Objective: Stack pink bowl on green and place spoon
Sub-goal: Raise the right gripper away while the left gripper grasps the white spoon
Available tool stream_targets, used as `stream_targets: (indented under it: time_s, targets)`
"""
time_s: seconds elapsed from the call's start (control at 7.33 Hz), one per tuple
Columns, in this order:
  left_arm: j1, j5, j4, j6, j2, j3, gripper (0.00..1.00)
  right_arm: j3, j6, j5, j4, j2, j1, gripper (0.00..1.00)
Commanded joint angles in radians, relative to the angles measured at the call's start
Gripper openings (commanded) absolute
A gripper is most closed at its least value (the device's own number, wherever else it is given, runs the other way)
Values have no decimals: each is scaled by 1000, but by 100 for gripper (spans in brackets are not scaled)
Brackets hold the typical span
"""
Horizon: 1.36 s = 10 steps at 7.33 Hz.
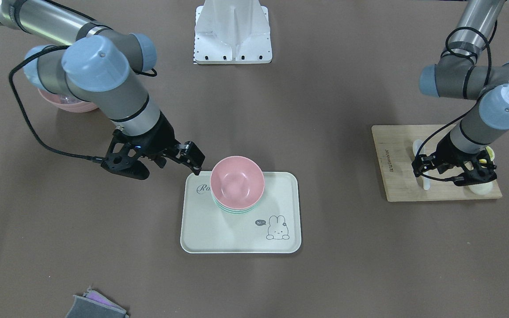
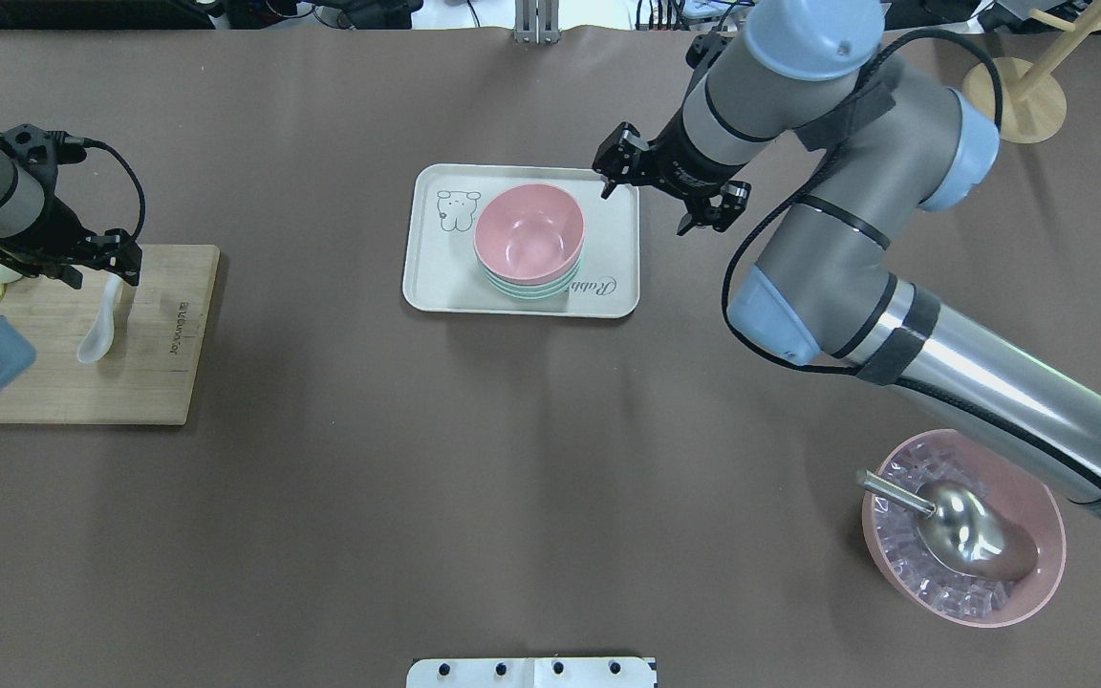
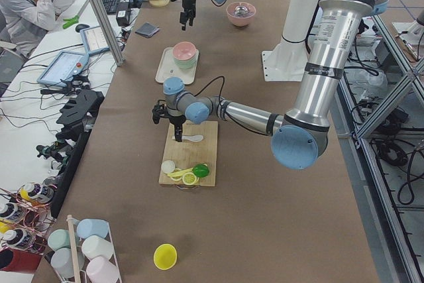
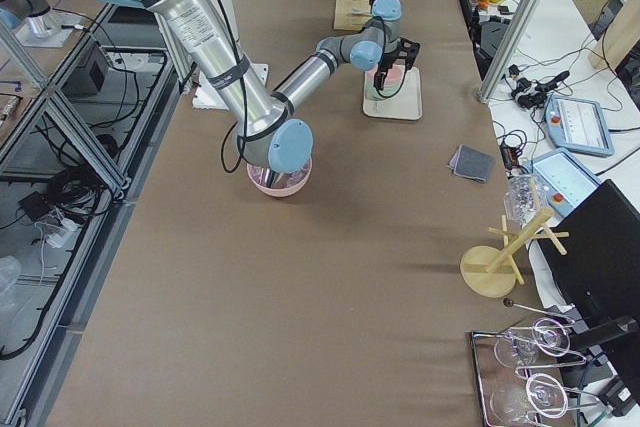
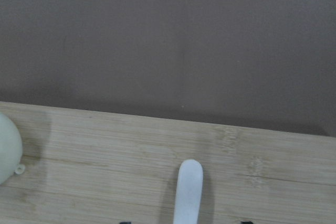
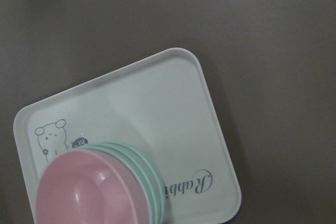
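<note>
The pink bowl (image 2: 528, 234) sits nested on a stack of green bowls (image 2: 539, 289) on the pale rabbit tray (image 2: 436, 279). It also shows in the front view (image 1: 237, 182) and the right wrist view (image 6: 86, 192). My right gripper (image 2: 651, 204) is open and empty, hovering just off the tray's edge beside the bowls. The white spoon (image 2: 97, 334) lies on the wooden board (image 2: 144, 382). My left gripper (image 2: 103, 272) is open and low over the spoon's handle (image 5: 189, 192), its fingers on either side of the handle.
A large pink bowl (image 2: 1038, 573) of ice cubes with a metal scoop (image 2: 961, 540) sits under my right arm. Yellow and pale items (image 1: 484, 185) lie on the board. A grey cloth (image 1: 95, 307) and a wooden rack (image 2: 1019, 86) stand at the table's edges.
</note>
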Motion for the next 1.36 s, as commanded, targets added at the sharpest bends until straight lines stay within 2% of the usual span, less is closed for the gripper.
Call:
stream_targets:
  time_s: [0.0, 0.14, 0.27, 0.41, 0.55, 0.68, 0.95, 1.09, 1.23]
  targets:
    - [8, 3, -45, 2, 1, 23, 60, 48, -76, 62, -2, -82, 72, 100]
    - [8, 3, -72, 2, 1, 37, 54, 55, -106, 62, -2, -94, 82, 100]
    - [10, 3, -76, 2, 2, 37, 43, 55, -116, 64, -2, -96, 90, 100]
    - [8, -3, -75, 1, 1, 37, 21, 56, -119, 68, -2, -93, 95, 100]
    - [8, -8, -73, 1, 1, 32, 5, 61, -119, 68, -2, -93, 95, 100]
    - [8, -12, -72, -1, 1, 28, 0, 65, -119, 68, -2, -96, 102, 100]
    - [8, -31, -70, -1, -1, 15, 0, 67, -120, 82, -2, -105, 133, 100]
    - [5, -105, -64, -2, -13, -11, 0, 68, -131, 108, -2, -126, 168, 100]
    - [5, -123, -57, -22, -56, -40, 0, 81, -243, 131, -2, -178, 219, 100]
